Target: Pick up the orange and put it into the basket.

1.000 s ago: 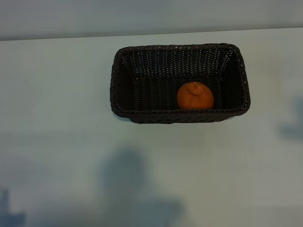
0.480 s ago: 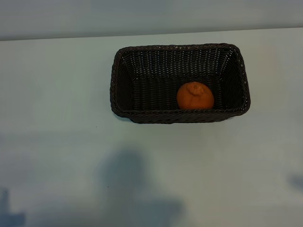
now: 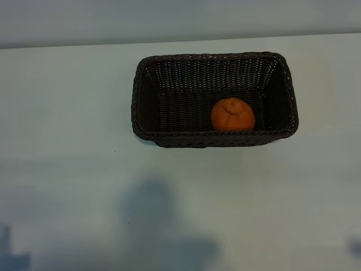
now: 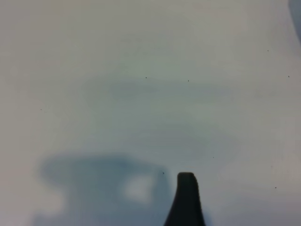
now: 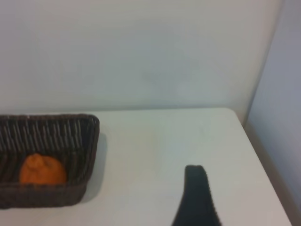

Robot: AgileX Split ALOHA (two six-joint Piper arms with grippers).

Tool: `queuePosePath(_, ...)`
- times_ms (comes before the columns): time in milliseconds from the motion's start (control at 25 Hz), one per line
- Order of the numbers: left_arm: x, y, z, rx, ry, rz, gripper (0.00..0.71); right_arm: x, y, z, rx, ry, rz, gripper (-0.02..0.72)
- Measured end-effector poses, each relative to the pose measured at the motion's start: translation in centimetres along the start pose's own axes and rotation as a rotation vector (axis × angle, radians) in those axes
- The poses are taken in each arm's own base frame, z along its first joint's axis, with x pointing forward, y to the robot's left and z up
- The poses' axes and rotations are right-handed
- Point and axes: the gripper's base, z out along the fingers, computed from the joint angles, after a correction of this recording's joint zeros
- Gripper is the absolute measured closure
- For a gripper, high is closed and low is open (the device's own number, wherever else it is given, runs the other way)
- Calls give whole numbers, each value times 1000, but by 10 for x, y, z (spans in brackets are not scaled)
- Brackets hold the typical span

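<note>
Orange (image 3: 232, 114) inside basket (image 3: 145, 96) against its near wall, jaws of both grippers apart, empty

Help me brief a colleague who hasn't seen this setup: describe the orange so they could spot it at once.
On the pale table stands one dark brown woven basket. Inside it, against its near wall and toward its right end, lies the orange. It is the only bright thing there: small, round, with puckered skin on top.
</note>
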Motion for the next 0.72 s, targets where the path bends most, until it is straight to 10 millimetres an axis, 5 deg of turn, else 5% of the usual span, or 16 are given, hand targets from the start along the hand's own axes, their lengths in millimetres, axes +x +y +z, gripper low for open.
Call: queuePosePath(720,0,0,0,0,0,0,117,63,1,54,-4,296,3,203)
